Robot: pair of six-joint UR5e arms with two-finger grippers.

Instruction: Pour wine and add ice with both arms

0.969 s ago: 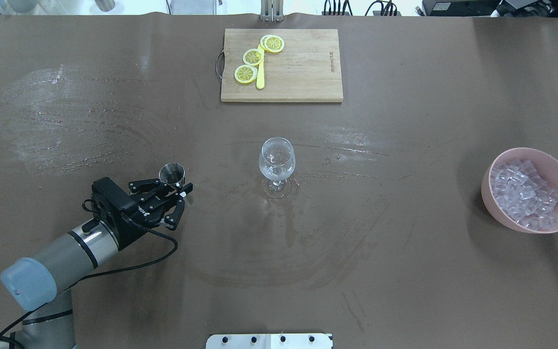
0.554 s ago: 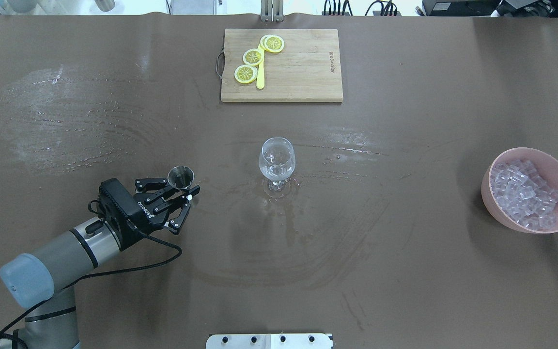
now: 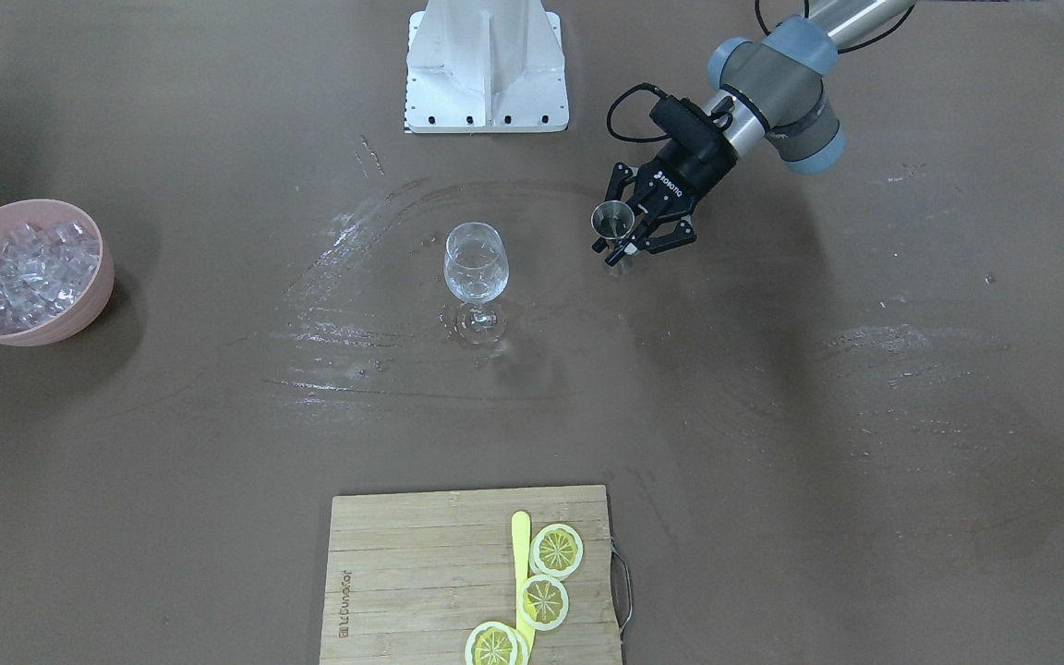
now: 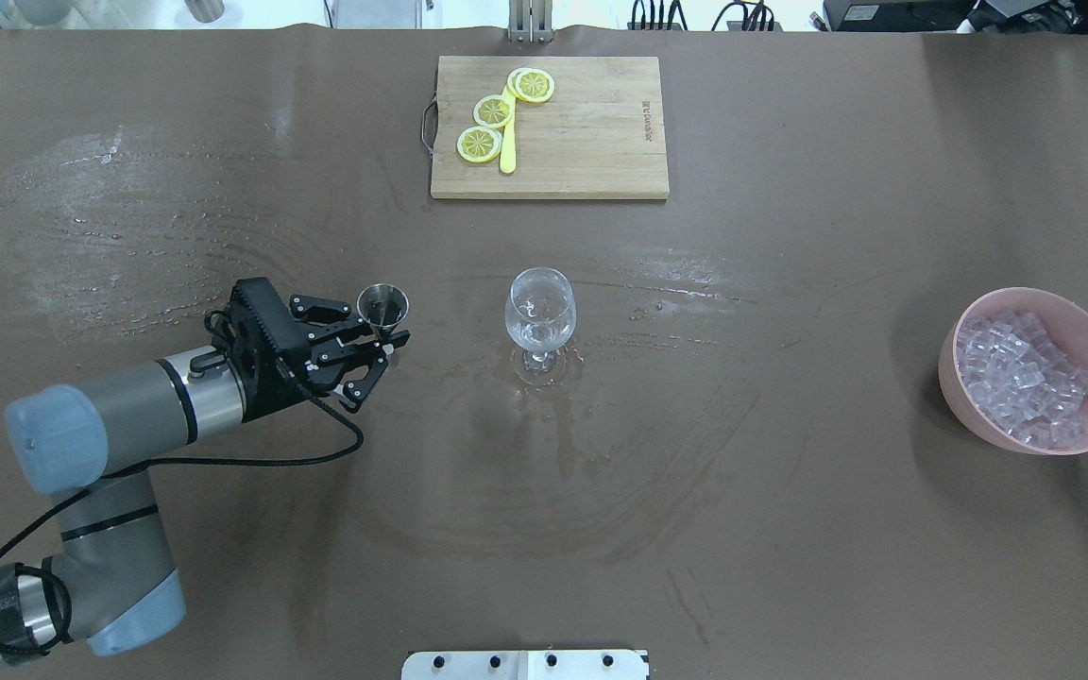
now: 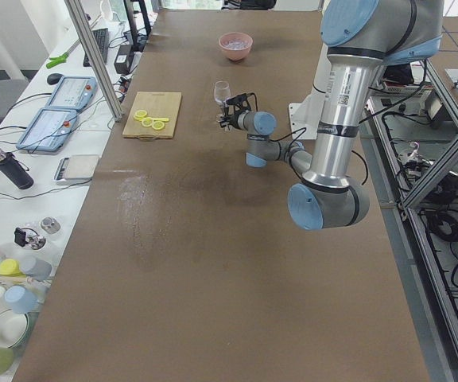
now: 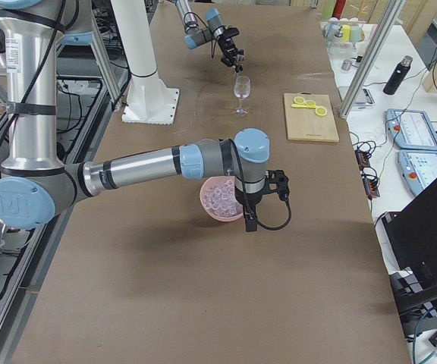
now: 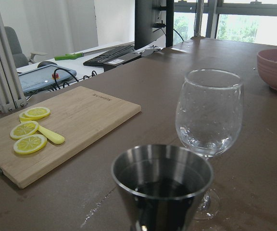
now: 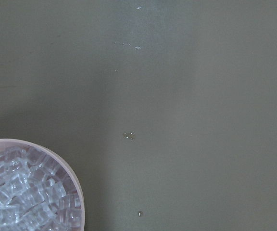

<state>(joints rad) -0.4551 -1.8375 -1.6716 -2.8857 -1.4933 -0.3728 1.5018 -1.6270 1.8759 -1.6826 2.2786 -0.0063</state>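
Two arms, only the left arm in the overhead view; left gripper has fingers pinching a steel cup low on its body, upright, near the wine glass on its left, apart; white lettering on the gripper body, too small to read; left wrist view alone shows dark liquid in the cup, glass holding only droplets; ice heaped in pink bowl at the right end of the surface, well apart from glass; right arm shows in the right side view, not overhead; right gripper over the bowl, fingers open; right wrist view has ice and bowl rim in its lower-left corner; far edge: wooden board, brand mark unreadable, lemon slices and yellow utensil on it.
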